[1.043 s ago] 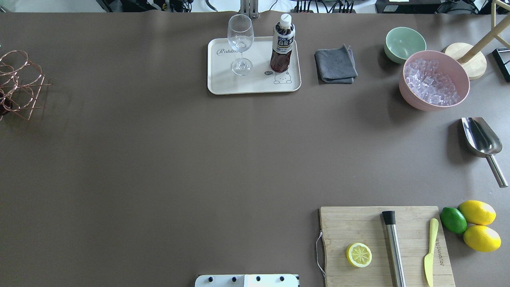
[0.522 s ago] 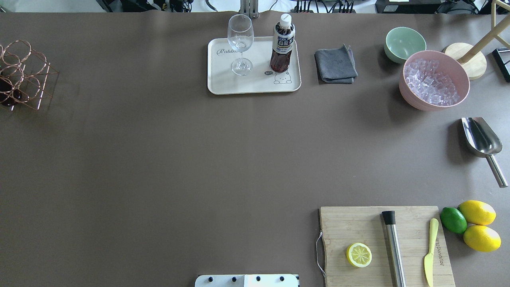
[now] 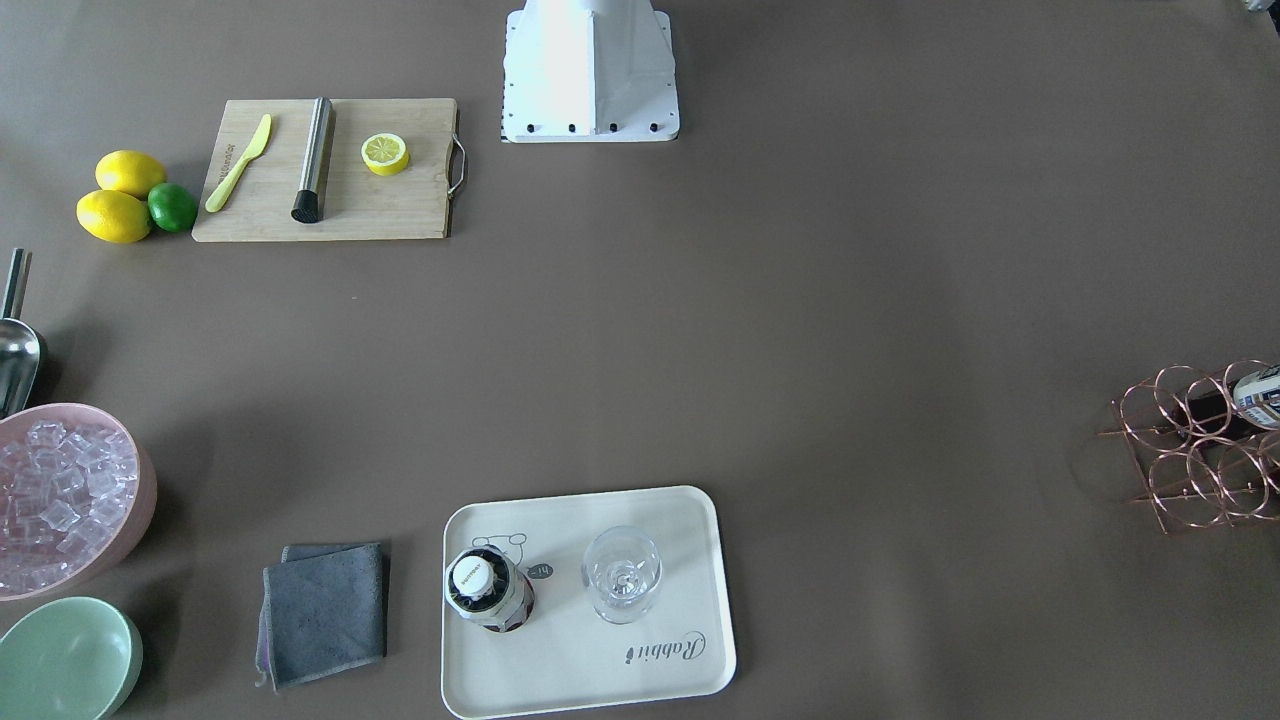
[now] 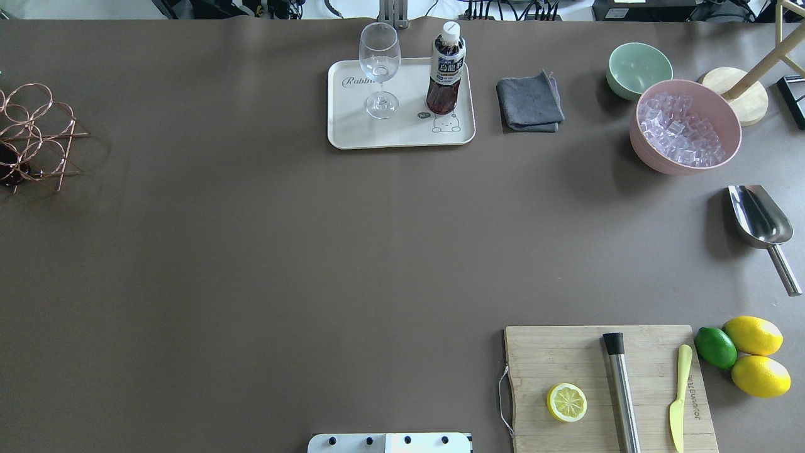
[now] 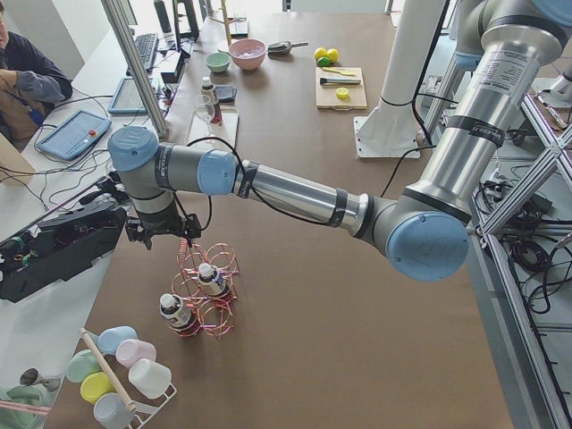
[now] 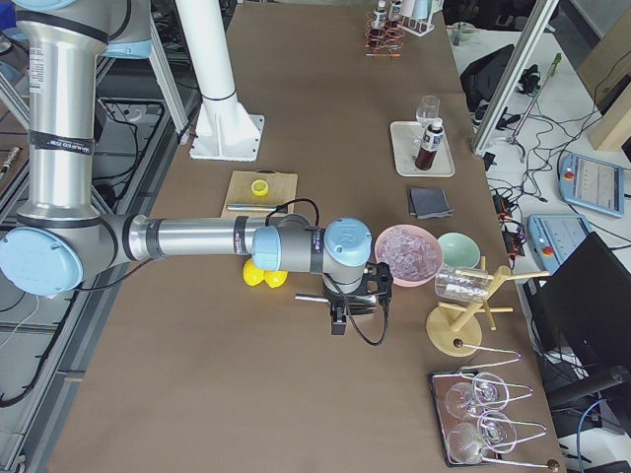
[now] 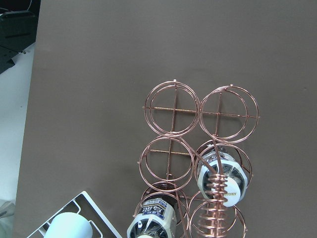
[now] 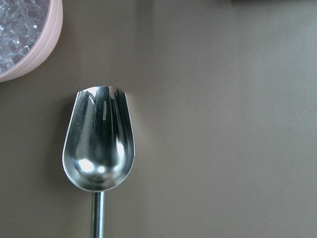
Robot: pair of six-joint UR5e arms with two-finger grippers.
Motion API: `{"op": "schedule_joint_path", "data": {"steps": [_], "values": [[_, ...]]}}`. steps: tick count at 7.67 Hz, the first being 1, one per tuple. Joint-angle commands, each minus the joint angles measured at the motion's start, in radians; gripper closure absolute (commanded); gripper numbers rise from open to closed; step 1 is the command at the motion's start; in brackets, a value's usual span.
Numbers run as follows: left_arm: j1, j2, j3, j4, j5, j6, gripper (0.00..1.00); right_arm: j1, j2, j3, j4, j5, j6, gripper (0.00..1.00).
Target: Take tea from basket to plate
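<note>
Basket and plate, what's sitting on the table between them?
Nothing. In the overhead view, the stretch from the basket to the plate is bare brown table.

a: how are the arms built?
b: the left arm (image 5: 295, 192) and the right arm (image 6: 187, 238) are made of silver tubes, joined by grey housings that are closed with pale blue round caps (image 5: 427, 246).
a: are markings or cables seen?
b: black bands and a white printed label (image 5: 511, 64) are wrapped round the upper tube, and a thin black cable (image 5: 225, 147) is looped along each forearm. the left gripper (image 5: 181, 241) and the right gripper (image 6: 337, 317) are black. the white pedestal (image 3: 590, 60) is fastened by a row of dark screws (image 3: 590, 128).
</note>
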Motion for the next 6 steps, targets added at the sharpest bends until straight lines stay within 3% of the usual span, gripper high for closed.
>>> {"op": "schedule_joint_path", "data": {"steps": [1, 2, 4, 6], "values": [[-0.050, 0.012, -0.065, 0.116, -0.004, -0.064, 0.02, 0.001, 0.000, 0.001, 0.000, -0.001, 0.000, 0.00], [-0.074, 0.064, -0.124, 0.162, -0.027, -0.137, 0.02, 0.001, 0.000, 0.003, 0.000, -0.001, 0.000, 0.00], [-0.100, 0.304, -0.323, 0.158, -0.041, -0.463, 0.02, 0.002, -0.002, 0.004, 0.000, 0.000, -0.002, 0.00], [-0.101, 0.400, -0.327, 0.153, -0.041, -0.668, 0.02, 0.002, -0.002, 0.006, 0.000, -0.001, 0.000, 0.00]]}}
